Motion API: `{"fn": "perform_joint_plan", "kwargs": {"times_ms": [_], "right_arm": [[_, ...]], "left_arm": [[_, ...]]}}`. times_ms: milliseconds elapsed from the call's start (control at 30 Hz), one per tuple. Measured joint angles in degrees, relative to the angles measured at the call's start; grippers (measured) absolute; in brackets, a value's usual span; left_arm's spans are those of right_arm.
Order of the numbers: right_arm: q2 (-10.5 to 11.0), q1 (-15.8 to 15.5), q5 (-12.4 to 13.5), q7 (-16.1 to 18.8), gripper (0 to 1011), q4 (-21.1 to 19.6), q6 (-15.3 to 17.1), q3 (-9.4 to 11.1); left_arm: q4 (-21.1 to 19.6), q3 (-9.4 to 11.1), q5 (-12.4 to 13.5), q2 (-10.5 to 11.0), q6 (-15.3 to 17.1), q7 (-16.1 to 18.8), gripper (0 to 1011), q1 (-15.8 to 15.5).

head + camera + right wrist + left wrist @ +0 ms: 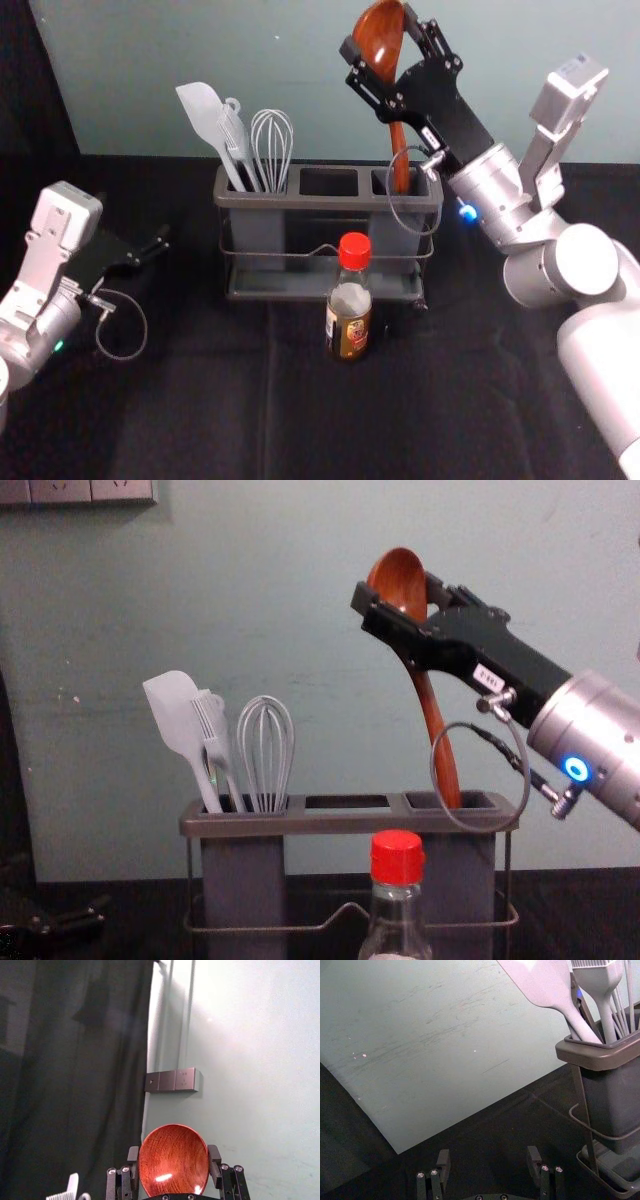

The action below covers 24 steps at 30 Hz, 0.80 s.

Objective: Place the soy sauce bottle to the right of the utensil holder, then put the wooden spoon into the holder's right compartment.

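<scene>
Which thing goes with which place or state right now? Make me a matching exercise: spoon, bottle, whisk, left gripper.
Things:
1. Spoon
2. Bottle
3. Whisk
4. Left gripper

Places and states:
A. Standing in front of the holder
B. Off the holder's left side, jaws open
C. Handle in the right compartment, bowl between the right gripper's jaws
D. In the left compartment

Pairs: 1-C, 2-A, 3-D, 4-B

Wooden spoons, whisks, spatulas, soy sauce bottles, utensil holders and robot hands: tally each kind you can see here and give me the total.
Wooden spoon: 1
Whisk: 1
Spatula: 1
Soy sauce bottle: 1
Utensil holder: 1
Robot hands: 2, the left hand and the right hand
Total: 7
</scene>
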Motion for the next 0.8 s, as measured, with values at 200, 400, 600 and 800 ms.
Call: {"fn": "perform_joint_plan", "kwargs": {"times_ms": [200, 400, 600, 800], "right_arm": [[-1.14, -1.75, 0.81, 0.23, 837, 1.36, -1.70, 1.09], [-2.01, -3.12, 1.76, 1.12, 837, 2.83, -3.14, 2.13], [-2.45, -4.21, 2.18, 1.72, 838, 3.69, -3.43, 2.81], [-2.87, -4.91, 2.64, 2.19, 838, 4.29, -3.63, 3.37]], "left_arm": [[0.00, 0.00, 0.00, 0.00, 0.00, 0.00, 1005, 0.00], [0.00, 0.00, 0.00, 0.00, 0.00, 0.00, 1005, 0.00], [0.00, 0.00, 0.00, 0.00, 0.00, 0.00, 1005, 0.00], [0.00, 0.00, 0.00, 0.00, 0.00, 0.00, 1005, 0.00]]}}
